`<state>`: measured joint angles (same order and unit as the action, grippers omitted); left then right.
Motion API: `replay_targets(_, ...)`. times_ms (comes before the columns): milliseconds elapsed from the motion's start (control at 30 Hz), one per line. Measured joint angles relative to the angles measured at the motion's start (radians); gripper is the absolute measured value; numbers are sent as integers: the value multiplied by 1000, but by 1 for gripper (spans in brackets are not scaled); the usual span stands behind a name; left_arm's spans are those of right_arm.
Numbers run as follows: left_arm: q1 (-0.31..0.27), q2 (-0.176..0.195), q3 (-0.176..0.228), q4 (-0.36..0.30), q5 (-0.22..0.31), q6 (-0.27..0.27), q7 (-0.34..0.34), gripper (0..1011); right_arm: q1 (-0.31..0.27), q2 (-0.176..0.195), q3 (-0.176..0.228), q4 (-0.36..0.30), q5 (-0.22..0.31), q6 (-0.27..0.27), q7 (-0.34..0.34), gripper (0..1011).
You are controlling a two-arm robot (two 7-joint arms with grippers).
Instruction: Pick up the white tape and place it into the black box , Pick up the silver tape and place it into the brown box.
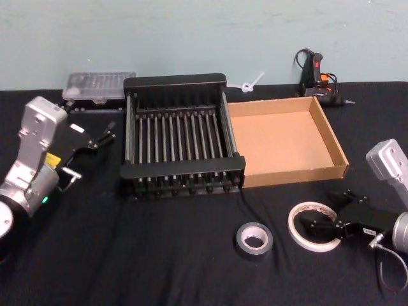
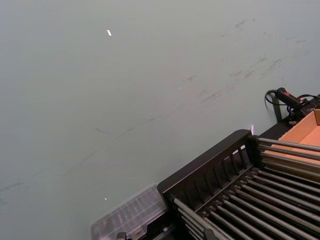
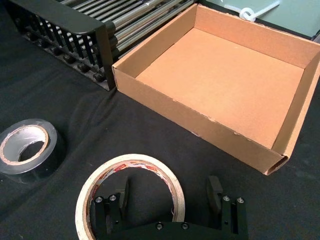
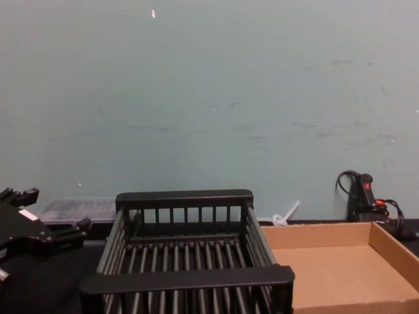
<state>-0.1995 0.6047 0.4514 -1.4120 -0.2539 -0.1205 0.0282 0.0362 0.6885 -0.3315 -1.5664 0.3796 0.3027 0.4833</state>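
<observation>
The white tape [image 1: 314,226] lies flat on the black desk [image 1: 159,255], close to the robot on its right side. The right gripper [image 1: 317,227] is low over this roll. Its fingers [image 3: 121,195] are apart, with one finger over the hole in the middle and the other just outside the ring. They are not squeezing the roll.

The silver tape [image 1: 254,239] lies flat on the desk too, just beside the white tape, toward the robot's left. The two rolls do not touch.

A bit farther back sit the two boxes, side by side and touching. The black box [image 1: 178,137] is in the middle of the desk. The brown box [image 1: 285,140] is on its right. Both boxes have nothing inside them.

The left gripper [image 1: 95,136] hangs in the air to the left of the black box, well away from both rolls. Its fingers are apart and hold nothing.

Behind the black box, at the far left, lies a clear plastic case [image 1: 99,86]. A small white plastic thing [image 1: 250,83] lies behind the boxes near the wall. At the far right, behind the brown box, stands a black tool with a cord [image 1: 317,75]. A pale green wall [image 4: 209,98] is at the very back.
</observation>
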Motion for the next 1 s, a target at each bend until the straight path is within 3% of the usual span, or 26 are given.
replay_targets(1000,0,0,0,0,0,0,0,1001,4,3,-10,4,6,3,-5,1002)
